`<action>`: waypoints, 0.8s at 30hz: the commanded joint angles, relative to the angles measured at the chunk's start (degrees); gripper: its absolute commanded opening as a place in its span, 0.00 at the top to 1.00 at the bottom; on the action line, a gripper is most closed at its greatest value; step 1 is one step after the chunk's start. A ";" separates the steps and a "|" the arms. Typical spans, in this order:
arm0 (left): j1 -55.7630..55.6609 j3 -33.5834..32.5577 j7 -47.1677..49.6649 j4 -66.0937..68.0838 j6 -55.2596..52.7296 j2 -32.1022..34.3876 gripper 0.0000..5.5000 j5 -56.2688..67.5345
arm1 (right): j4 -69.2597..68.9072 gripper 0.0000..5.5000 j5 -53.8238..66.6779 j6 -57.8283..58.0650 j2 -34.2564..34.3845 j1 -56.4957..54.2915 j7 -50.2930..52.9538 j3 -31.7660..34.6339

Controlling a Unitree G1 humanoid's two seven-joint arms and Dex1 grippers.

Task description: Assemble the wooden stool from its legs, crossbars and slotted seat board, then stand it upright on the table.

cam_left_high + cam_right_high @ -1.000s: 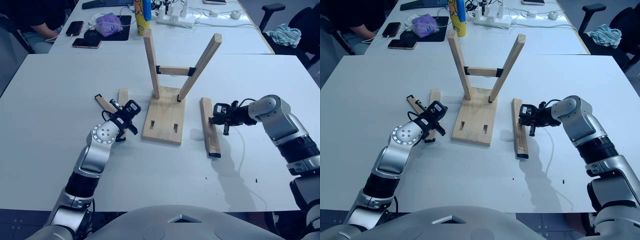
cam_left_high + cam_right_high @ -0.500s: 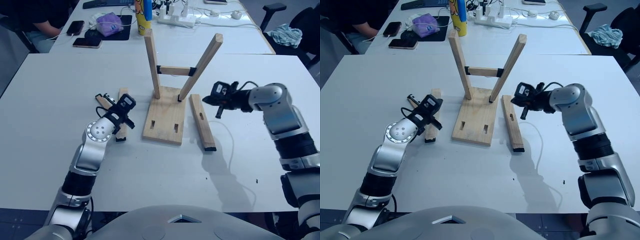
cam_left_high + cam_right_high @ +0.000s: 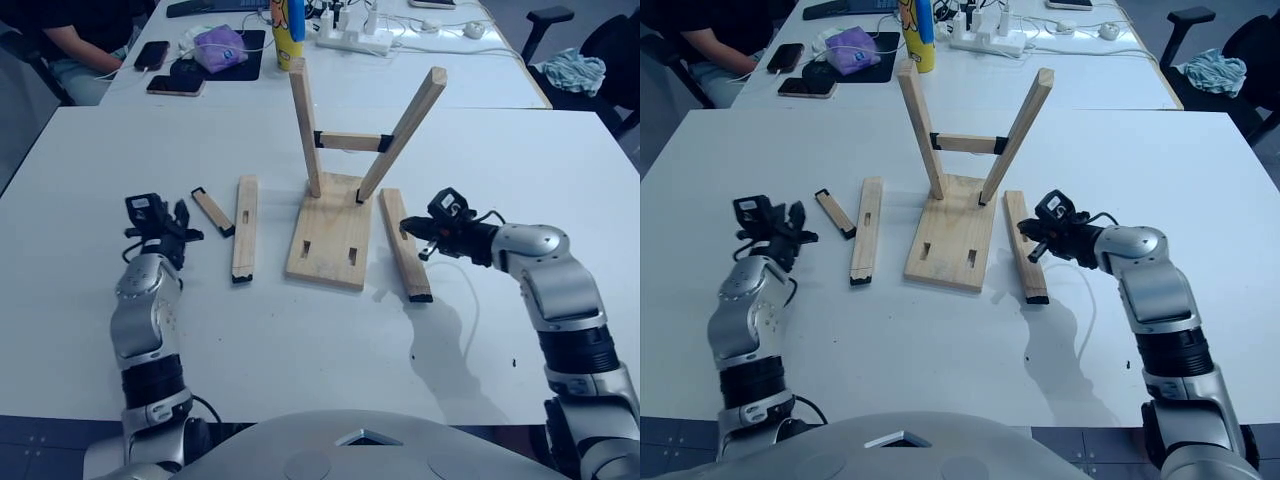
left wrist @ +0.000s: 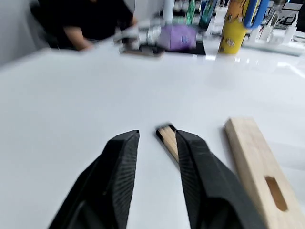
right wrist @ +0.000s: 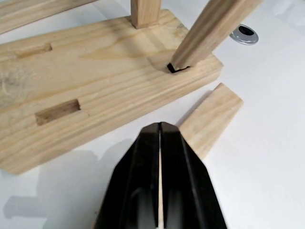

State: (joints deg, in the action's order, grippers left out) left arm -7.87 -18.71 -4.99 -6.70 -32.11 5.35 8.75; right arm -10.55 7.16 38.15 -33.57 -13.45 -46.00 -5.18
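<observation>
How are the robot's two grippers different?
The left gripper has open fingers; the right gripper is shut. The left gripper points toward the short crossbar, while the right gripper is at the loose leg beside the seat board. Both are black and hold nothing.

Silver-grey segmented arms with black ribbed bands, thin cables.

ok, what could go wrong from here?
1. The right gripper is shut over the loose leg. Moving in like that would likely shove it, not grasp it.
2. That leg lies close beside the seat board, so a shove may jolt the two standing legs.
</observation>
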 commanded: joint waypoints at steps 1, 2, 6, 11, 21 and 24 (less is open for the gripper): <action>-4.09 -1.28 1.64 5.68 -2.12 -0.93 0.60 2.92 | 1.07 1.00 -0.19 -0.61 1.12 -0.54 1.98 -0.96; -4.64 -1.02 1.76 6.81 -2.55 -0.96 0.57 3.23 | 1.10 1.00 -0.12 -0.65 1.20 -0.63 2.17 -1.07; -5.94 -1.05 2.01 9.50 -4.26 -1.64 0.52 5.55 | 2.26 1.00 0.02 -0.80 1.89 -1.74 2.91 -1.61; -6.57 1.04 1.46 10.68 -5.38 -2.39 0.52 7.08 | 2.61 1.00 -0.20 -0.67 3.03 -1.42 4.60 -2.35; -6.60 5.19 1.60 17.25 -9.33 1.72 0.52 4.06 | -0.54 1.00 -0.72 0.36 5.28 0.79 8.48 -5.21; -6.20 5.72 0.79 19.65 -10.24 3.70 0.52 3.69 | -1.92 1.00 -0.83 0.70 5.67 2.20 9.95 -5.19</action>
State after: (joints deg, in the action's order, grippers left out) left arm -16.42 -13.09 -4.40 8.93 -38.86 7.74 13.33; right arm -11.22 6.99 38.03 -28.22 -12.53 -37.39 -10.14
